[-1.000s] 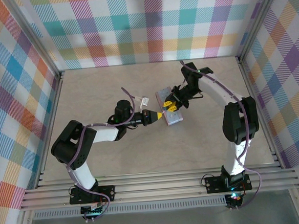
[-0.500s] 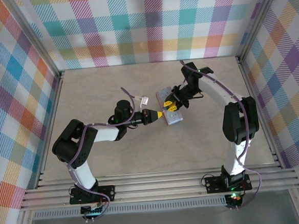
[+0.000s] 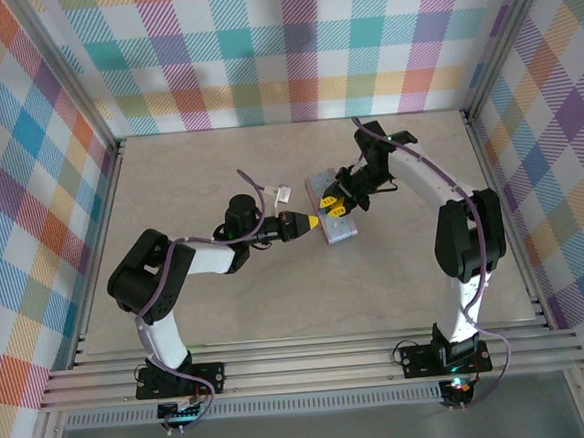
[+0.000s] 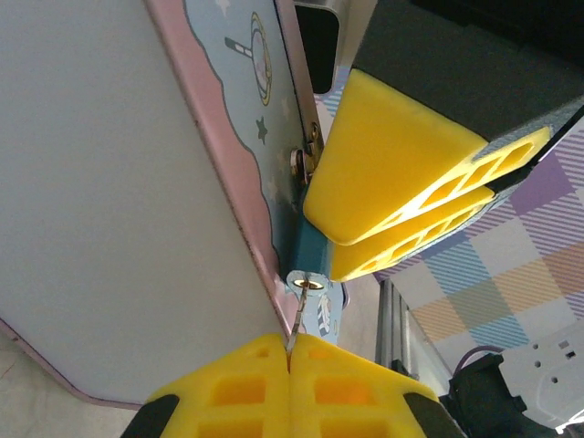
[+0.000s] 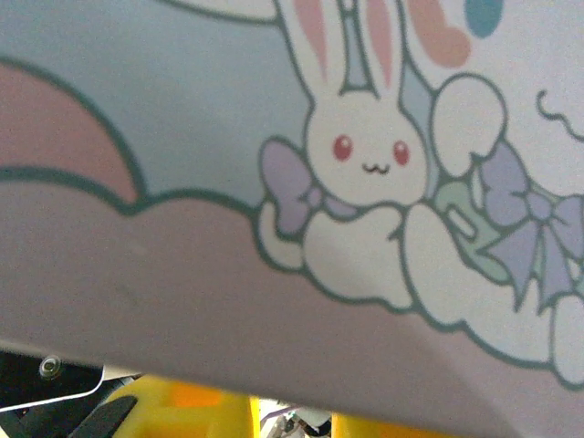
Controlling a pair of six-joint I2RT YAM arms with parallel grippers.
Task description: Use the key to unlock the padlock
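With the key (image 4: 296, 325) still clenched in the left pincer (image 4: 290, 352) at the keyhole of the padlock (image 4: 316, 261), nothing has been advanced, and the right pincer (image 3: 330, 209) has hold of something at the edge of the tin.

The small blue block padlock (image 4: 317, 260) sits at the edge of the pale-blue cartoon-print tin (image 4: 137, 182), keyhole facing outward. The thin metal sliver key (image 4: 297, 327) has its tip at that keyhole, just beside the tin's pink rim.

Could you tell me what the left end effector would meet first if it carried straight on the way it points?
The small dark-blue padlock: the thin metal key pinched in the left end effector points at its keyhole, tip at or just inside it, though depth is unclear.
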